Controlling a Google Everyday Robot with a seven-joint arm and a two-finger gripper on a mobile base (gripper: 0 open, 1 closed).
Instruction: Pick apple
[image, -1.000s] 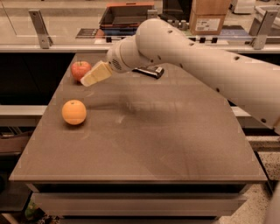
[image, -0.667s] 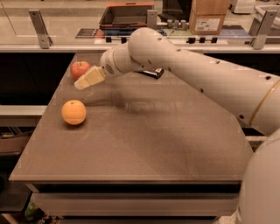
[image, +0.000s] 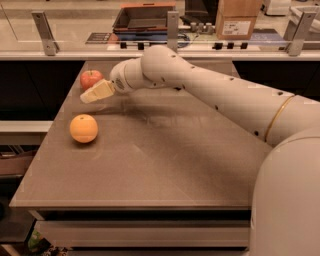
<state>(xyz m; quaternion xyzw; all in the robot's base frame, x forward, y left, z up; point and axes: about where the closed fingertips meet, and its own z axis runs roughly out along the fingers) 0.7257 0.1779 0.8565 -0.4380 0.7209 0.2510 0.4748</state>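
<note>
The pincer, just in front of the apple at the far left of the desk, covers the fruit's lower right side. The arm runs out past the right edge, and the label on the cardboard box behind is too small to read.

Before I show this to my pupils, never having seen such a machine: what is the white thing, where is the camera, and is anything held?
The white thing is a robot arm. Its pale tip is the gripper, the part that grasps. One camera looks down over a brown table from the robot's side; its mounting cannot be told. On the table lie a red apple and an orange. The gripper hovers just in front of the apple and holds nothing.
</note>
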